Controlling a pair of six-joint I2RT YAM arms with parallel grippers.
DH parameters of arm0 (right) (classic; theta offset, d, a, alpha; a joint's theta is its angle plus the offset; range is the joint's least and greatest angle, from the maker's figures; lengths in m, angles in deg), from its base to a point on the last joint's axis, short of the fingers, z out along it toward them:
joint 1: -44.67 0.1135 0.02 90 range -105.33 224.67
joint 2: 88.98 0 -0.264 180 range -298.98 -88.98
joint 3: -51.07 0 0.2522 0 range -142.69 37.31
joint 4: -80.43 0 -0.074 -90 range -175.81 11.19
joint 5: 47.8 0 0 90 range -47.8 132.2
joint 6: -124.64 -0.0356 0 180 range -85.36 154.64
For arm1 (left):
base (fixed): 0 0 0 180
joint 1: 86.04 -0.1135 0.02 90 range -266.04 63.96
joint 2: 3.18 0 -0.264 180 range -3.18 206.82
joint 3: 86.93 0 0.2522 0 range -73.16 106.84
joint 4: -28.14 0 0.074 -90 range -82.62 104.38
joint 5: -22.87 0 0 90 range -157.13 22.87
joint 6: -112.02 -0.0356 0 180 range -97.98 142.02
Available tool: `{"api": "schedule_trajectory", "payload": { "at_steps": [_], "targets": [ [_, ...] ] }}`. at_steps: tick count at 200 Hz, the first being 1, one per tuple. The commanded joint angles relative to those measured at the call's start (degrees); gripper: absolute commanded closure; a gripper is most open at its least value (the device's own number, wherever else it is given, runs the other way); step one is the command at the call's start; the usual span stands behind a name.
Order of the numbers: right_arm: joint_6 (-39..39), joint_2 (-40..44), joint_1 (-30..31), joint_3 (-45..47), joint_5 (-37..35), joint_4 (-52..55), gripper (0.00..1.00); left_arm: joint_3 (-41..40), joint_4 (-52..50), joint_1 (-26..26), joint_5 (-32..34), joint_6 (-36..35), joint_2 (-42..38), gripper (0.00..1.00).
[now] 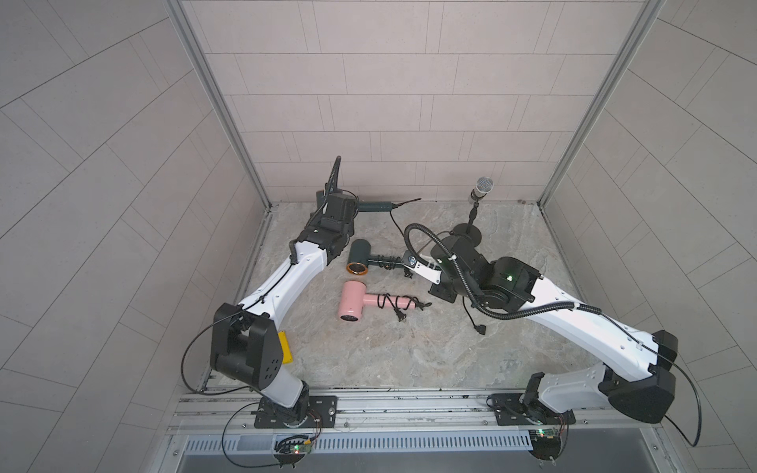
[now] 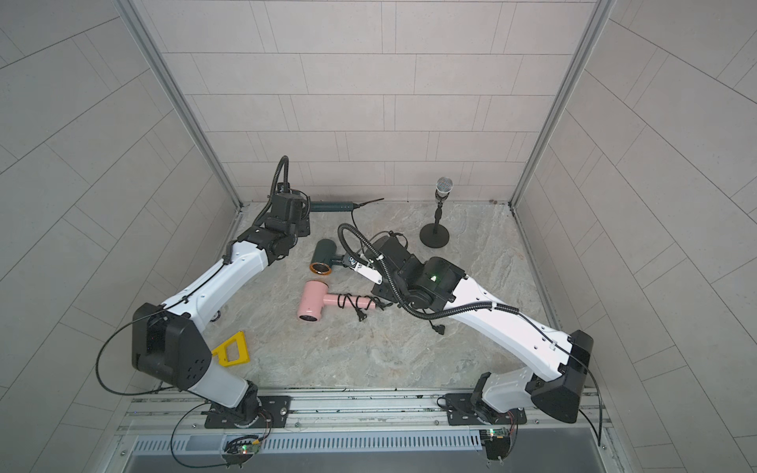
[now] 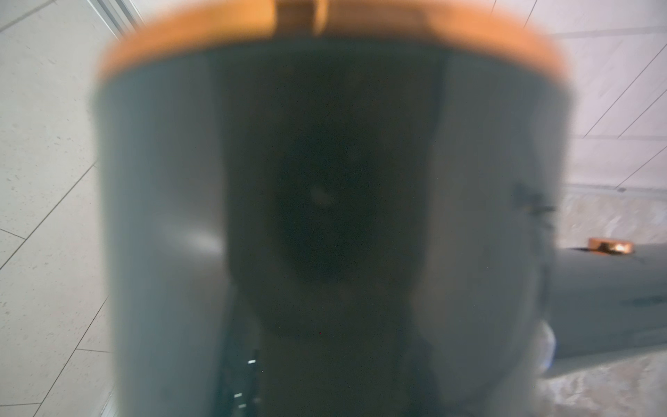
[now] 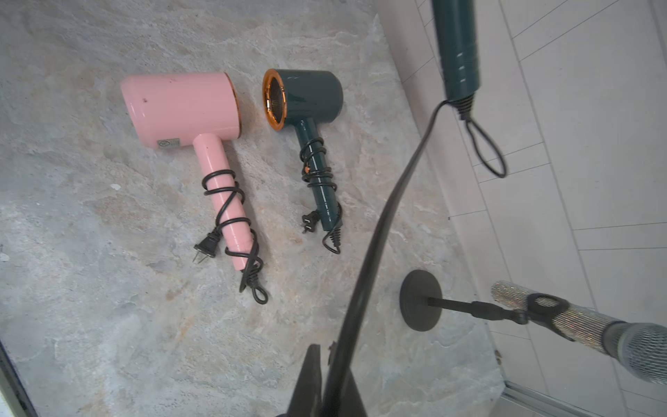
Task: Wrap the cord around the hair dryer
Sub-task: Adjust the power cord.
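A dark green hair dryer is held off the table at the back left, its handle pointing right. My left gripper is shut on its body, which fills the left wrist view as a blurred green barrel with an orange rim. The black cord leaves the handle's end and runs down to my right gripper, which is shut on it. In a top view the right gripper sits mid-table. The cord's plug lies on the table under the right arm.
A pink hair dryer and a second dark green one lie mid-table, each with its cord wound round the handle. A microphone on a round stand stands at the back right. A yellow object lies by the left arm.
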Motion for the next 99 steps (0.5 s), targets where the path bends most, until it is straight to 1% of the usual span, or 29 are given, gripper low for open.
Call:
{"api": "schedule_trajectory", "payload": {
  "at_steps": [1,27,65,82,99],
  "targets": [
    [4.46,2.13,0.40,-3.74,-2.79,3.41,1.00,-0.38,5.43,-1.83,2.77,0.21,0.91,1.00],
    [6.92,1.63,0.48,-7.34,-5.36,4.13,1.00,-0.31,4.17,-2.97,0.29,0.39,2.71,1.00],
    [10.34,1.26,0.57,-13.22,-7.60,4.14,1.00,2.08,0.99,-3.36,-2.29,0.03,6.22,1.00],
    [12.92,0.88,0.57,-16.11,-9.04,4.55,1.00,3.02,-0.34,-3.65,-2.14,1.08,7.72,1.00],
    [14.01,1.29,0.57,-18.48,-11.43,4.44,1.00,3.21,-0.86,-5.37,-3.16,2.80,8.87,1.00]
  ]
}}
